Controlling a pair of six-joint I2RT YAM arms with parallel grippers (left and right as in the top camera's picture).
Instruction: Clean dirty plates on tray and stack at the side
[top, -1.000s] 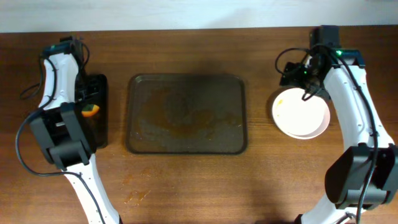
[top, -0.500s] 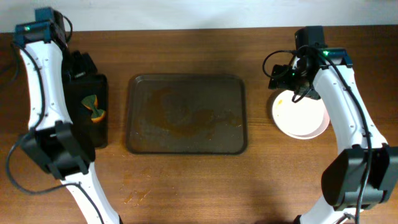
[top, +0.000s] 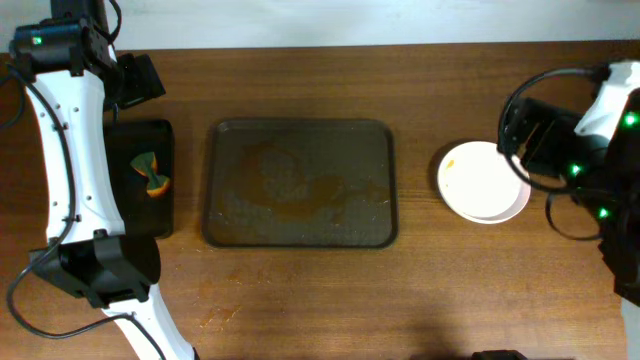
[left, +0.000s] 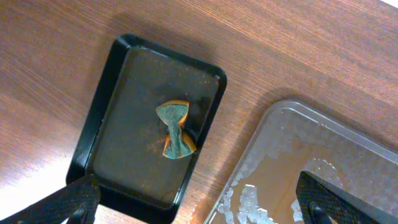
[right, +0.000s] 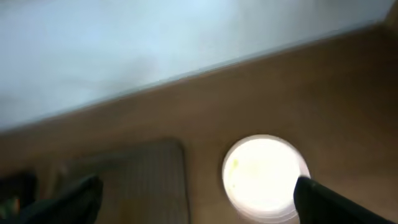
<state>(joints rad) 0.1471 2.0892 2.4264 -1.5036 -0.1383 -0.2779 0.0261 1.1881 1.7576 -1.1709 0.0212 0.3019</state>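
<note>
The white plates (top: 483, 182) sit as a stack on the table right of the brown tray (top: 300, 183); the top plate has a small yellowish mark. The tray holds no plates, only wet smears and foam (left: 311, 174). My left gripper (top: 138, 80) is open at the back left, high above the black tray, with nothing between its fingers (left: 74, 200). My right gripper (top: 532, 135) is open beside the stack's far right edge, lifted clear of it. The right wrist view is blurred; the plates (right: 266, 177) glow white below the open gripper (right: 199, 183).
A narrow black tray (top: 150, 215) lies left of the brown tray, and a pinched green and orange sponge (left: 176, 130) rests in its middle. Bare wooden table (top: 300, 300) surrounds both trays. A pale wall (right: 155, 43) runs along the table's far edge.
My left gripper opened and left the sponge on the black tray, then drew back and up to the far left. My right arm pulled away from the plates to the right.
</note>
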